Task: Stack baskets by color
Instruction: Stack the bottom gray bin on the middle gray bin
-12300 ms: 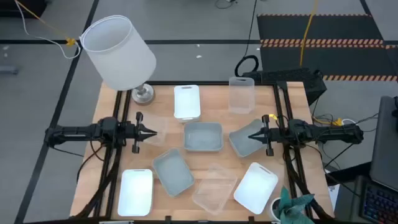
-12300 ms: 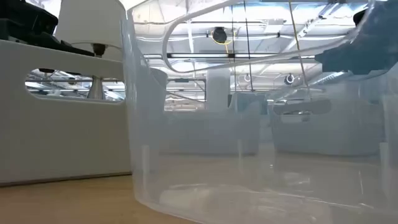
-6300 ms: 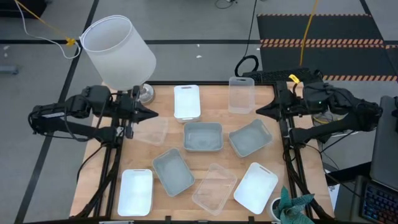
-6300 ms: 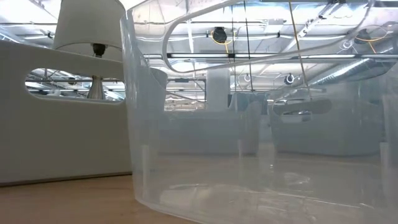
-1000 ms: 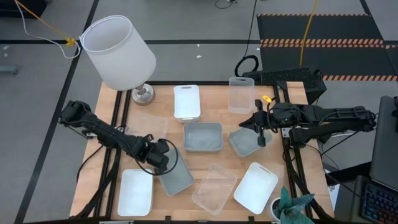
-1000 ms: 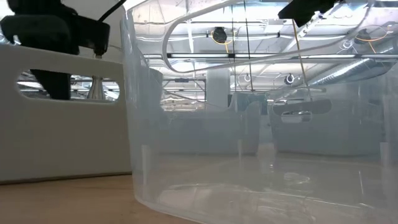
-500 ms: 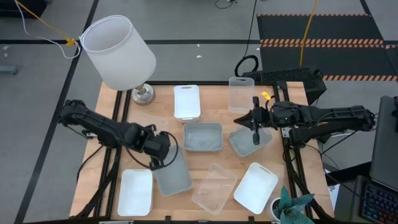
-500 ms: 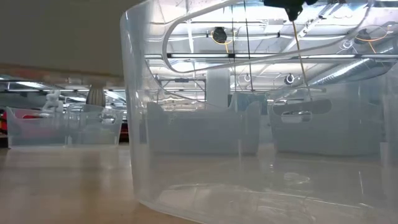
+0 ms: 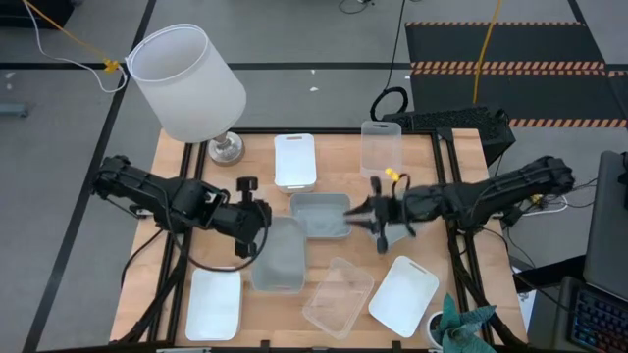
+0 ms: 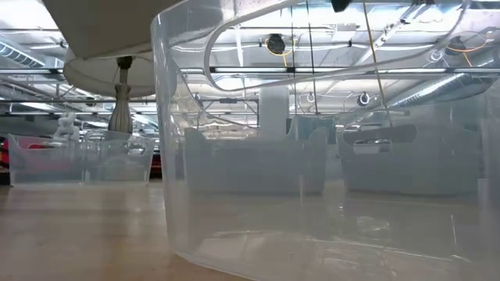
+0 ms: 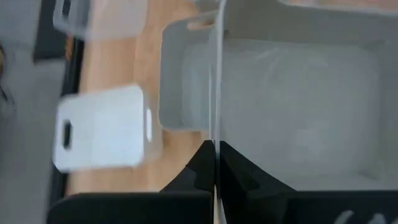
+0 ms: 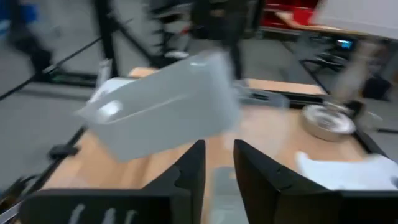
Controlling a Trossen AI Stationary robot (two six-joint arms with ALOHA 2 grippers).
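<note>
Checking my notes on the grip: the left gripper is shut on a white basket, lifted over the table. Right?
Not white. The left wrist view shows the left gripper shut on the rim of a grey-blue basket; the high view agrees. The rest stands.

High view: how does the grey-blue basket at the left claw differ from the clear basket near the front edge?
The grey-blue basket is opaque; the clear basket is see-through. The grey-blue basket is clamped by its rim in the left claw; the clear basket lies free on the table. Both are shallow, round-cornered rectangles.
</note>
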